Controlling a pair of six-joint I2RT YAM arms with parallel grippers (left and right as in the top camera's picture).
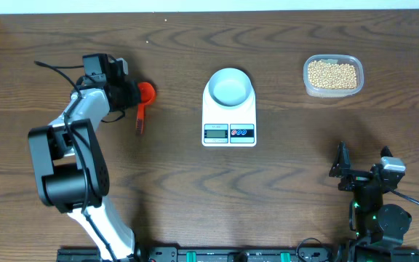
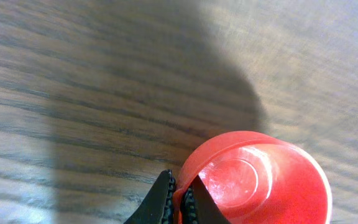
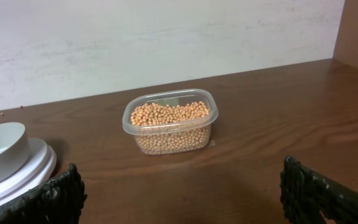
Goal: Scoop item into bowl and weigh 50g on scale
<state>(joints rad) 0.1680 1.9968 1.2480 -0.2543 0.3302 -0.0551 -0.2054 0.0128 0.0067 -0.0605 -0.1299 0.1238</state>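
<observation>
The beans [image 3: 166, 113] were in the clear tub [image 3: 125, 118], far over on the right side of the table [image 1: 195, 189], well apart from the bowl. The tub looked almost full. The beans were small, round and hard, so they would likely roll and bounce if they spilled. One bean is very light and too tiny to pinch, so a scoop looked like the best way to move them, a little at a time. The bowl [image 1: 229, 87] sat on top of the scale [image 1: 229, 132] in the middle of the table, and it had nothing in it. The left claw [image 2: 180, 202] was closed tight on the red scoop [image 2: 260, 180], pinching the thin edge of its round cup. The scoop was empty too. It looked like stiff, smooth plastic, light to lift, but a pinch on the thin edge could let it slip or tip. Its long handle might be a steadier place to hold. The right claw [image 3: 182, 193] was wide open, held nothing, and pointed at the tub from a little way off.
</observation>
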